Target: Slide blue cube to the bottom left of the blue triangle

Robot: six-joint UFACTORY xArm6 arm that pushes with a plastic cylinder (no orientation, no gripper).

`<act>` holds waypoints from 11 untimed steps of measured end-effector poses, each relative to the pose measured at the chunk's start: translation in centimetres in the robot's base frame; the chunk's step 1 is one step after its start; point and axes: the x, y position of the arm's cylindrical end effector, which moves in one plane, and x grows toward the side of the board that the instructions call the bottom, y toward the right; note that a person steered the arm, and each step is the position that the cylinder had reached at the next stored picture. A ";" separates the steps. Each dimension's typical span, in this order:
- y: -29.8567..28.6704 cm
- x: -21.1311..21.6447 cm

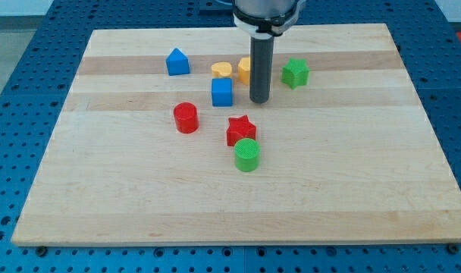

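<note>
Tip (259, 101) just right of blue cube (222, 92); no gripper fitted. Push leftward, stopping below-left of blue triangle (177, 62), near board's top-left.

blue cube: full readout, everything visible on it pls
The blue cube is a small, plastic-looking block in solid blue, upright and flat on the wooden board, top and front faces showing. It sits in the upper middle of the board, just below the yellow heart, with any gap to it too small to judge. My tip stands close on its right, a narrow gap between them. The blue triangle lies to its upper left.
</note>
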 end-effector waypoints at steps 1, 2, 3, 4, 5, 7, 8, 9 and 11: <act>-4.7 -0.3; -11.1 -0.3; -16.1 -0.3; -16.3 0.8; -17.7 1.9; -22.4 1.9; -20.8 1.8; -17.7 0.0; -18.5 -1.4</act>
